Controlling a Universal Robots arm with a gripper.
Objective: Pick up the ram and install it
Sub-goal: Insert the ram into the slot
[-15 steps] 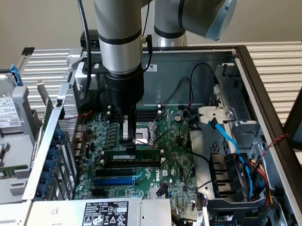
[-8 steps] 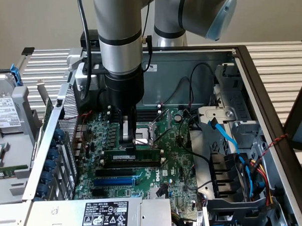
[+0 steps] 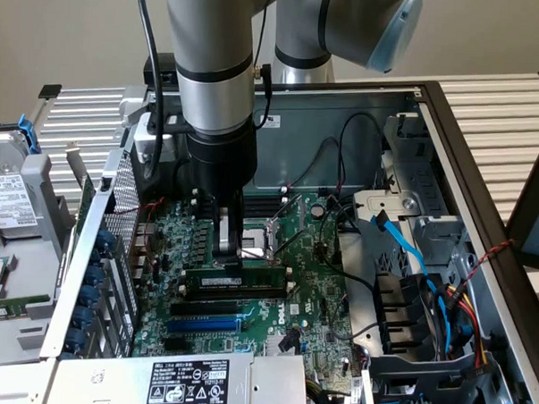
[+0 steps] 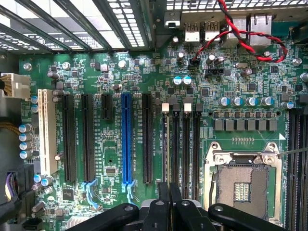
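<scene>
Pincer [image 3: 234,251] of mine, jaws closed and empty, presses onto the ram [image 3: 236,279], which lies in its slot just beside the CPU socket [image 3: 270,235], apparently to seat it.

The end effector [image 3: 234,251], closed, presses the ram [image 3: 235,278] on the motherboard [image 3: 312,257].

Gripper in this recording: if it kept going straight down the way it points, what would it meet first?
Likely the ram, standing edge-up in a memory slot right under the shut gripper. The fingertips look at or just above its top edge; contact is unclear. The motherboard lies below.
</scene>
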